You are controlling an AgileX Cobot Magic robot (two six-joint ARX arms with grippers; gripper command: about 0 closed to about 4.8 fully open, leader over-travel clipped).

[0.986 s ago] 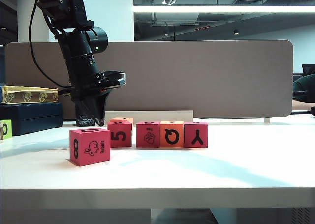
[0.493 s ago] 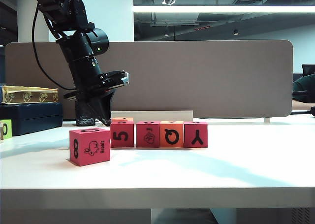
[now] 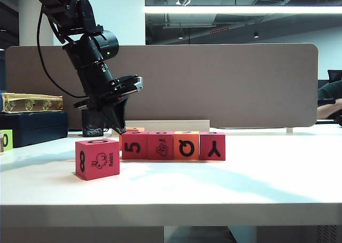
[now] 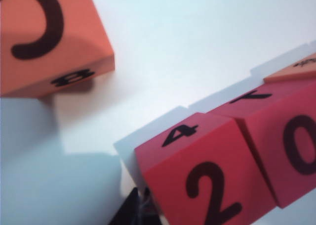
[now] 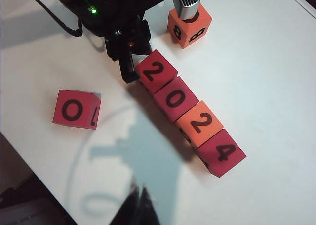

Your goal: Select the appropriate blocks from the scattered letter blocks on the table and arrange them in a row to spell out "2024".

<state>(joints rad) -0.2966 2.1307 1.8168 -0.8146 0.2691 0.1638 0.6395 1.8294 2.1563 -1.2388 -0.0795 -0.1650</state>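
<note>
Change: in the exterior view the end pink cube, earlier a gap away at 9 o'clock of the row, now pressed flush against its neighbour; gap closed.
Meaning: probably the last nudge; top faces in the right wrist view read 2, 0, 2, 4 in one straight line, so the word looks spelled and only withdrawal appears left.
Right gripper: nearest to its own camera, a dark closed tip high above the table, jaws shut, nothing held, well apart from every cube.
Rabbit cube: nearest the front edge in the exterior view, at 8 o'clock of the row, apart from it, top face O in the right wrist view; not part of the word.
Row: mid-table, four cubes touching, front faces 5, drawing, Q, Y.
Left gripper: at 9 o'clock of the row, fingers fully together, gripping nothing; dark tip just beside the outer side of the 2 cube, apparently pushing; actual contact not certain.
Orange cube: farther back, behind the row's 9 o'clock end, marked C and 8, apart from the row, unused.
Farthest: grey partition behind the table.
</note>
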